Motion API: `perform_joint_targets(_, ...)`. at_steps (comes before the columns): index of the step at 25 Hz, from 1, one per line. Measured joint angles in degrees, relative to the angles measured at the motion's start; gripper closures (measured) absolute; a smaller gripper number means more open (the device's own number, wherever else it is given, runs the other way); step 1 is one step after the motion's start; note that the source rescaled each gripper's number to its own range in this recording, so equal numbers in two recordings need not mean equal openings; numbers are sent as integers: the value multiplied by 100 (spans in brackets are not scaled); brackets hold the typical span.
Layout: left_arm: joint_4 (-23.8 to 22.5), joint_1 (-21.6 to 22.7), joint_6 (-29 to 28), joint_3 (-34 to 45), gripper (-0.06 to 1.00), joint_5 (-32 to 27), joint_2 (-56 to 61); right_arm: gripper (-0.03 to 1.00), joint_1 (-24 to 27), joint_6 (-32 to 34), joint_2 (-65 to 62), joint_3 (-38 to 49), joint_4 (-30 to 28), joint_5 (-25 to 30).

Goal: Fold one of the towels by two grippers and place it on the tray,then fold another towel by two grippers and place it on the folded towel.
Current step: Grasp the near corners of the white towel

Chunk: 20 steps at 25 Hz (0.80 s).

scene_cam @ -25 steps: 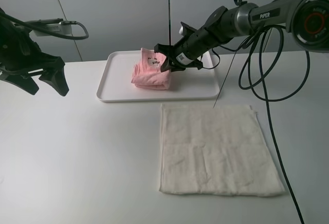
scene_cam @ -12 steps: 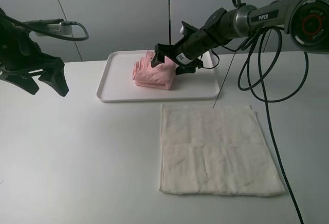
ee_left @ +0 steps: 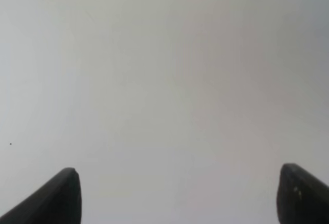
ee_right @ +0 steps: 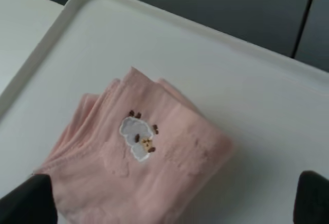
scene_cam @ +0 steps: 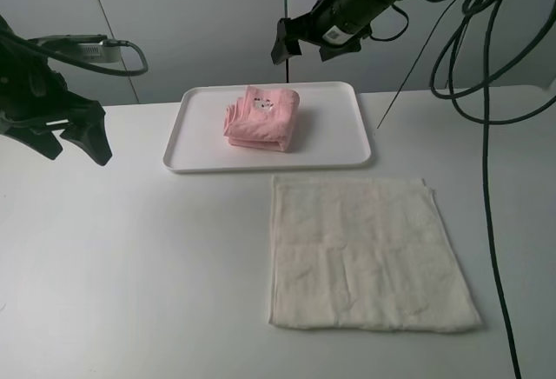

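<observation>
Jaws on both arms stand wide and empty: our right gripper (scene_cam: 306, 40) hangs high above the tray (scene_cam: 339, 131), where the folded pink towel (scene_cam: 261, 119) lies free, and our left gripper (scene_cam: 76, 142) hovers aside over the worktop (scene_cam: 130, 266). We judge that the cream towel (scene_cam: 365, 253), spread flat just in front of the tray, is laid out so each gripper can take an edge.

White surface (scene_cam: 130, 262) in full view, two things lying straight on it: the white tray (scene_cam: 334, 129) at the far middle, and the cream towel (scene_cam: 365, 253) spread flat just near of it, toward the right, a thin gap between them
</observation>
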<state>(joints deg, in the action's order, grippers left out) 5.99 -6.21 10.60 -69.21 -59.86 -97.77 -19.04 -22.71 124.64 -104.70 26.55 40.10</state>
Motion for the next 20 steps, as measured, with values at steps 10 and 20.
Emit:
perform_joint_targets(10,117,0,12,0,-4,137,0,-3,67,1220,-1143,914,-2093,698)
perform_joint_targets(20,162,-100,108,0,-4,137,0,-3,78,1494,-3359,4198,-2454,-365)
